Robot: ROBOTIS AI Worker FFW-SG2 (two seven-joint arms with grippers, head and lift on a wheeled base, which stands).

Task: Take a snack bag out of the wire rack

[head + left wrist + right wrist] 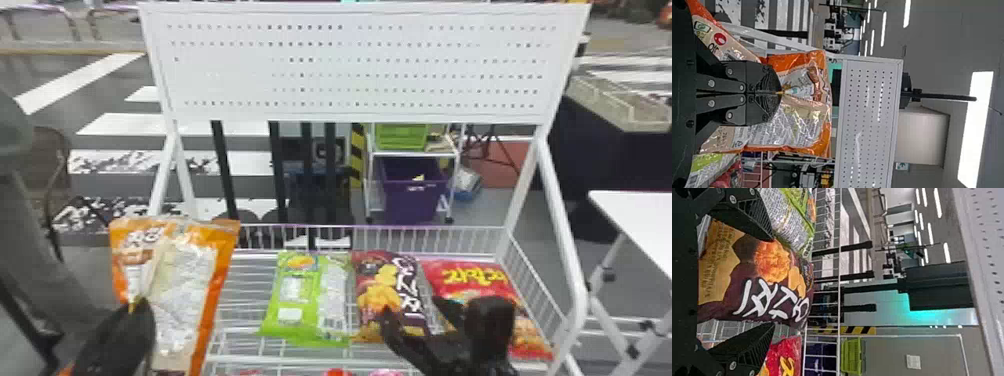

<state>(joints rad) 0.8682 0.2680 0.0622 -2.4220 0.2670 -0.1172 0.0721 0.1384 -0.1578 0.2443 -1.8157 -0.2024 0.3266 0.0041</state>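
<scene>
left hand (138,304): closed, gripping the orange snack bag between its fingertips
orange snack bag (192,270): held up at the robot's left, its printed top edge above the pinched part, silvery wrapping showing down the middle and orange along the sides; in the head view it overlaps the left end of the wire rack; whether its bottom is clear of the wires, cannot tell
wire rack (440,237): white, with a low wire fence along the back and right side, three bags lying on it side by side
green bag (295,300): leftmost of the three, near the middle of the rack
brown bag (375,280): between the green bag and the red bag, white lettering on its front
red bag (467,277): rightmost, beside the right wire side, yellow lettering on top
right hand (412,307): open and holding nothing, over the brown and red bags; in the right wrist view its two fingers stand wide apart, with the brown bag showing between them; whether they touch it, cannot tell
pegboard (360,65): white, full of small holes, upright above the rack
purple bin (414,200): on the floor side of a small cart beyond the rack, under a green crate (401,137)
white table (642,217): at the right, beside the rack
</scene>
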